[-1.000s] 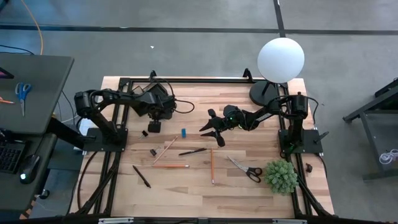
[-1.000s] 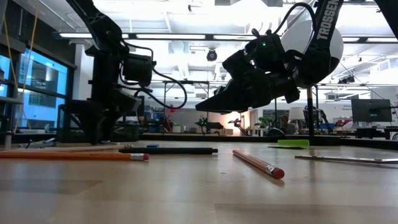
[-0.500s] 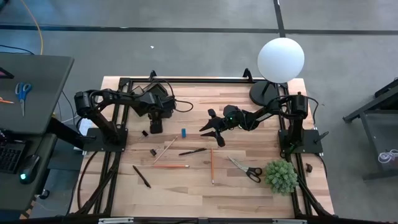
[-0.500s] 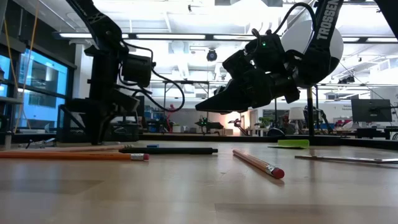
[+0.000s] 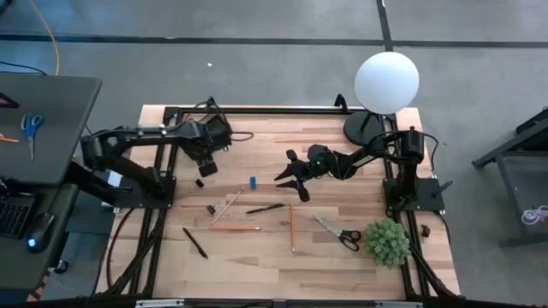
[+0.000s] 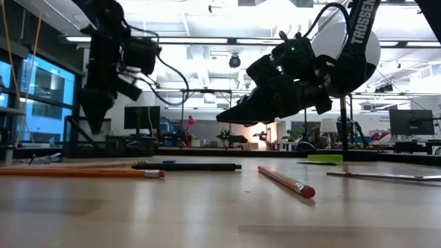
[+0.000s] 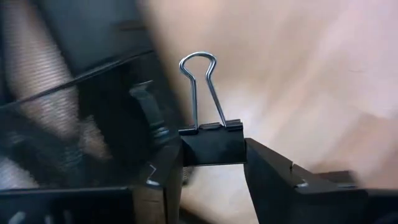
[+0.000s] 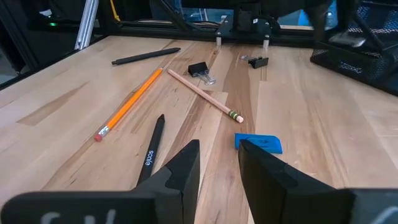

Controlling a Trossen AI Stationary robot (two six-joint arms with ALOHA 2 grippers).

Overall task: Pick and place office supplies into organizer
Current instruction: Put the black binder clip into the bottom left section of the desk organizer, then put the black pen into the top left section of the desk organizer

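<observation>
"TROSSEN" reads down the right arm in the low view's upper right, and "sofie" shows in white on a black pen (image 8: 152, 152) at the right wrist view's lower centre. The organizer (image 8: 354, 59), black mesh at that view's right edge, has contents I cannot make out. On the counter (image 5: 257, 257) lie two black pens, three pencils, one blue eraser (image 5: 253, 182) and two binder clips. The left claw (image 7: 214, 165) pinches a third binder clip (image 7: 211, 140). The right claw (image 8: 217, 165) hangs spread, near the centre of the high view.
</observation>
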